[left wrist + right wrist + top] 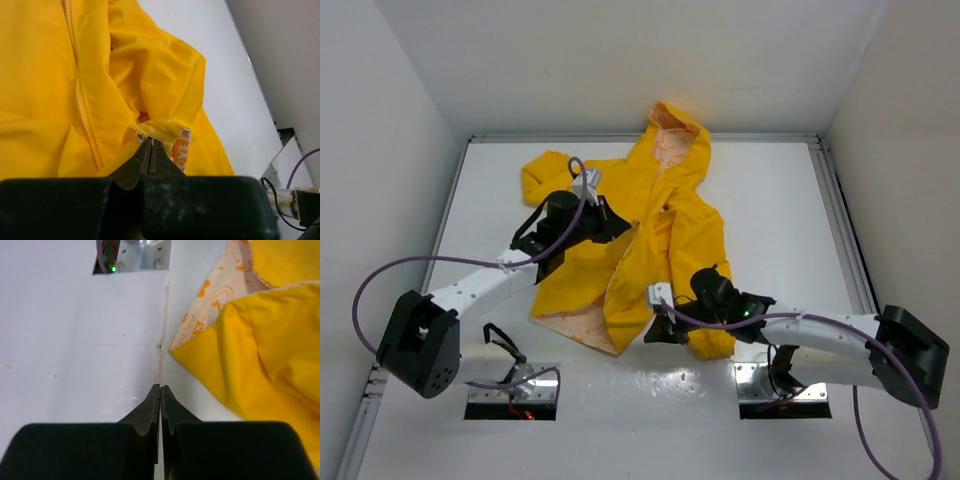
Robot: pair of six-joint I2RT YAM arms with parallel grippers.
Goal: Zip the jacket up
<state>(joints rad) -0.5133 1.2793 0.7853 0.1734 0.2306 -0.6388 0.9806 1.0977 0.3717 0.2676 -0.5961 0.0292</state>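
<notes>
The yellow jacket [665,215] lies open on the white table, hood toward the far wall, with its orange-printed lining [582,325] showing at the bottom hem. My left gripper [618,222] is above the jacket's front. In the left wrist view this left gripper [151,141] is shut on a folded front edge, beside a white and orange label [181,150]. The zipper teeth [80,100] run up the panel to its left. My right gripper [660,328] sits at the lower hem. Seen from the right wrist, the right gripper [160,386] is shut on nothing, over bare table left of the jacket's corner [250,355].
White walls close in the table on three sides. Two cut-outs hold the arm bases [512,392] [785,390]. A purple cable [380,275] loops off the left arm. A seam [161,330] runs along the table ahead of the right gripper.
</notes>
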